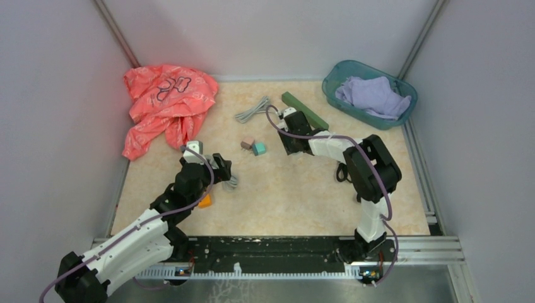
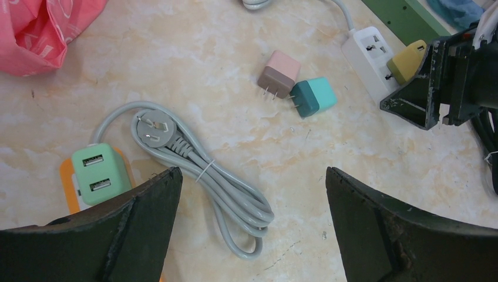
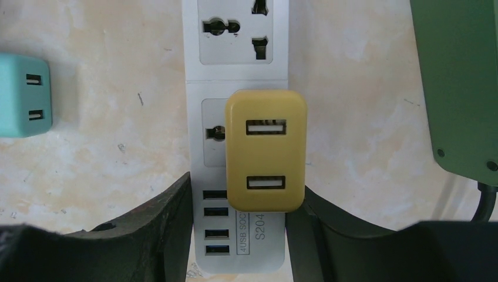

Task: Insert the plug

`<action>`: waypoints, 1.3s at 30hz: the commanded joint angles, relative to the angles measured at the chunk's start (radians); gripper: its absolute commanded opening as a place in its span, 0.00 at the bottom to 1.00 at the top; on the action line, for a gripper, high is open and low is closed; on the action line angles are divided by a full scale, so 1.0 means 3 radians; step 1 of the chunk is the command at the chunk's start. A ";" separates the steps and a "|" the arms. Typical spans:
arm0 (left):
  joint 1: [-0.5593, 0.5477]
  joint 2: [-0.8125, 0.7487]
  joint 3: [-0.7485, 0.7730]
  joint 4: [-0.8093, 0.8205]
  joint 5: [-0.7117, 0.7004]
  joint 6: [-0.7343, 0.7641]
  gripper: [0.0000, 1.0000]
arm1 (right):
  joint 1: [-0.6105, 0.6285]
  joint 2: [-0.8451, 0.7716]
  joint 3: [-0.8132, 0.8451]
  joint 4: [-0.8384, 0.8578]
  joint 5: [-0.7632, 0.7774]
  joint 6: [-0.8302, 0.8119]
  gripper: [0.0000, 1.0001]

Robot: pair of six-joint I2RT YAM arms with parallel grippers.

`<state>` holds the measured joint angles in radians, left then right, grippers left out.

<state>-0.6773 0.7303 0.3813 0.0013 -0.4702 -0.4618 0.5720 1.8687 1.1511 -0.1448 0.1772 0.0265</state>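
Note:
A yellow two-port USB plug (image 3: 265, 150) stands on the second socket of a white power strip (image 3: 235, 59). From the left wrist view the plug (image 2: 409, 59) looks tilted, with no prongs showing above the strip (image 2: 370, 53). My right gripper (image 3: 241, 191) reaches over the strip's USB end. Its two fingers press against the strip's long sides, and the plug's lower edge sits between them. My left gripper (image 2: 252, 170) hangs open above a coiled grey cord (image 2: 205, 176), holding nothing. It is well to the left of the strip.
A pink adapter (image 2: 281, 73) and a teal adapter (image 2: 314, 97) lie between the arms. A dark green power strip (image 3: 458, 76) lies just right of the white one. A mint USB cube on an orange base (image 2: 100, 173) is under the left gripper. A pink bag (image 1: 167, 104) lies back left. A teal basin (image 1: 369, 95) sits back right.

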 commanded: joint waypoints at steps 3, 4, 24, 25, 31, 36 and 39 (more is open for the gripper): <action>-0.0028 -0.0020 -0.0031 0.0111 -0.0073 0.0081 0.97 | -0.0030 -0.0001 0.0160 -0.0079 -0.0128 -0.0200 0.51; -0.0032 -0.0011 -0.0026 0.0102 -0.0075 0.0082 0.97 | -0.0029 -0.0061 0.0158 -0.0107 -0.0137 -0.0207 0.54; -0.0053 0.0007 -0.0026 0.0082 -0.0047 0.0072 0.96 | -0.0653 -0.0756 0.0284 -0.0048 -0.0369 -0.0528 0.77; -0.0053 0.0014 -0.0026 0.0082 -0.0053 0.0073 0.97 | -0.0715 -0.0745 0.0315 -0.0035 -0.0417 -0.0546 0.76; -0.0053 0.0034 -0.0019 0.0067 -0.0083 0.0082 0.97 | -0.0930 -0.0429 0.0378 0.0114 -0.0579 -0.0757 0.75; -0.0053 0.0018 -0.0019 0.0063 -0.0072 0.0082 0.97 | -0.1079 -0.0201 0.0464 0.0216 -0.0746 -0.0813 0.73; -0.0052 0.0009 -0.0019 0.0062 -0.0064 0.0081 0.97 | -0.1116 0.0009 0.0613 0.0180 -0.0790 -0.0896 0.71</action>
<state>-0.6895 0.7433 0.3767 0.0013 -0.4835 -0.4503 0.2581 1.8111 1.2427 -0.1413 -0.0116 -0.1944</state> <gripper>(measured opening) 0.967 0.722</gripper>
